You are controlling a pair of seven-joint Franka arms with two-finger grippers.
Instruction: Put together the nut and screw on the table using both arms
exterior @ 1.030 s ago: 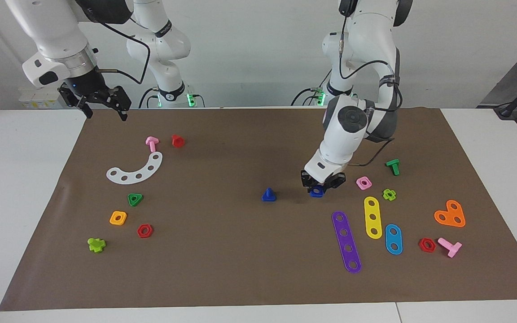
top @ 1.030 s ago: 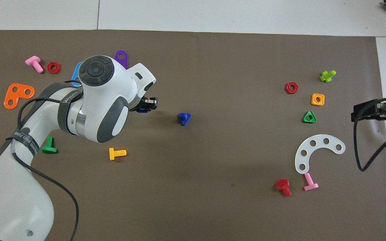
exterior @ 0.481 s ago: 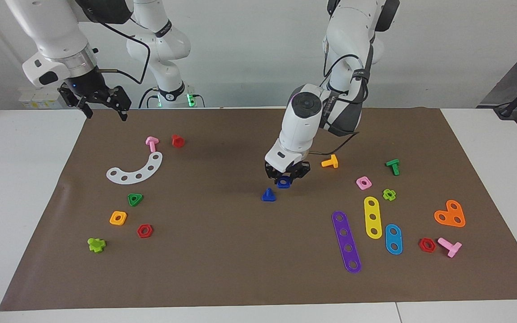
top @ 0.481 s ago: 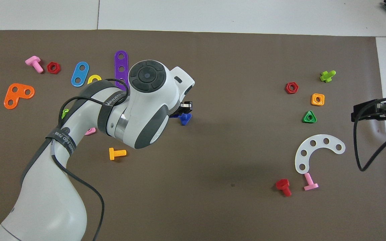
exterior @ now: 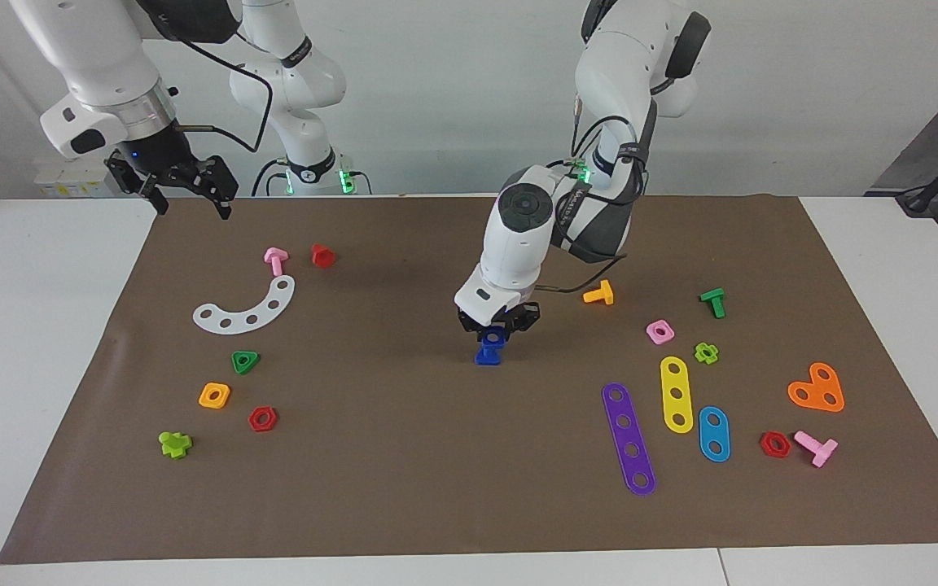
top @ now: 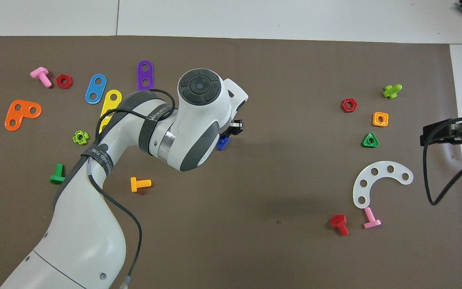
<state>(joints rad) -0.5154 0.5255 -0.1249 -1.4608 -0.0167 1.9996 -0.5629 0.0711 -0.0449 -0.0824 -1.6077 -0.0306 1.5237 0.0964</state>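
My left gripper (exterior: 496,328) is shut on the dark-blue nut (exterior: 493,335) and holds it just over the shaft of the dark-blue screw (exterior: 487,356), which stands on its triangular head in the middle of the brown mat (exterior: 404,480). I cannot tell whether the nut touches the shaft. In the overhead view the left arm covers the nut, and only an edge of the screw (top: 223,143) shows beside the left gripper (top: 233,130). My right gripper (exterior: 186,189) waits open and empty in the air over the mat's edge at the right arm's end; it also shows in the overhead view (top: 449,134).
An orange bolt (exterior: 598,294), a pink square nut (exterior: 659,331) and purple (exterior: 628,438), yellow (exterior: 677,394) and blue (exterior: 714,434) strips lie toward the left arm's end. A white curved strip (exterior: 247,307), a green triangular nut (exterior: 245,361) and an orange square nut (exterior: 214,395) lie toward the right arm's end.
My left gripper has carried the blue nut across the mat toward the right arm's end, until it is over the blue screw. The right arm has not moved.
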